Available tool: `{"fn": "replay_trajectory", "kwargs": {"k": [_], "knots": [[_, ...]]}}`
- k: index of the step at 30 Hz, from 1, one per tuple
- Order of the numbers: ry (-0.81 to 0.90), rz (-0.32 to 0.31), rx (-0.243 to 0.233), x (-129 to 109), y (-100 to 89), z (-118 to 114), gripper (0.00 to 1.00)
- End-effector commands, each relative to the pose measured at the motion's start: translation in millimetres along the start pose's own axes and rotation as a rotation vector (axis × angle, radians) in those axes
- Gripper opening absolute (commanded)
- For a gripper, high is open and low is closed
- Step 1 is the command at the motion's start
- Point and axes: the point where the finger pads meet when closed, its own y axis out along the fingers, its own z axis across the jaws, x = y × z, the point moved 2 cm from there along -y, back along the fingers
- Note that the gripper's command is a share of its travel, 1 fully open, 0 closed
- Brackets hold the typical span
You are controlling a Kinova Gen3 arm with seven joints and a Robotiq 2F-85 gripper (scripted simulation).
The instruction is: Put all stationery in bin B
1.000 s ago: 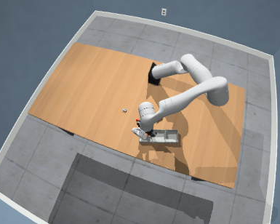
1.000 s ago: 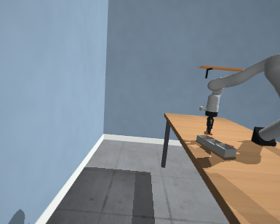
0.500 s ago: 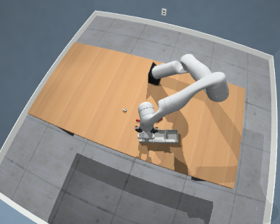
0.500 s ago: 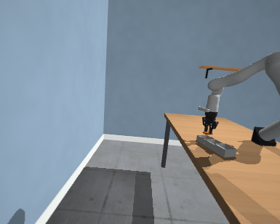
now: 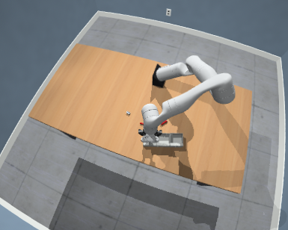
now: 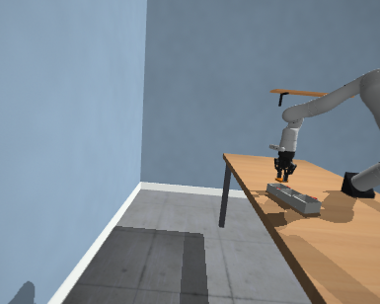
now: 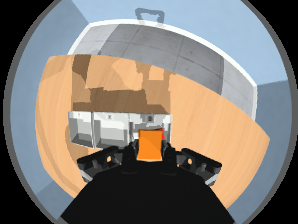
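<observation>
My gripper is shut on a small orange block, which also shows as an orange speck under the fingers in the exterior view. The gripper hangs just above the left end of a long grey bin tray with several compartments. In the wrist view the tray lies right beyond the block. I cannot read any bin marks. A thin red thing lies on the table behind the tray, partly hidden by my arm. A small red thing shows at the tray's left end.
A small white and grey thing lies on the table left of my arm. The arm's black base stands at the table's back edge. The tray sits close to the table's front edge.
</observation>
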Motion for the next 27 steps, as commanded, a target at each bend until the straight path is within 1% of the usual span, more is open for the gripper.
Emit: {"fn": "replay_trajectory", "kwargs": {"k": [1, 2, 7, 9, 23, 26, 27], "knots": [[0.002, 0.006, 0.002, -0.3, -1.6, 0.3, 0.35], [0.002, 0.006, 0.002, -0.3, -1.6, 0.2, 0.35], [-0.002, 0.008, 0.000, -0.9, 11.8, -0.6, 0.35], [-0.002, 0.008, 0.000, -0.9, 11.8, -0.6, 0.35], [-0.002, 0.008, 0.000, -0.9, 39.7, -0.6, 0.35], [0.002, 0.008, 0.000, -0.8, 40.1, -0.7, 0.35], [0.002, 0.006, 0.002, -0.4, 36.8, 0.0, 0.35]]}}
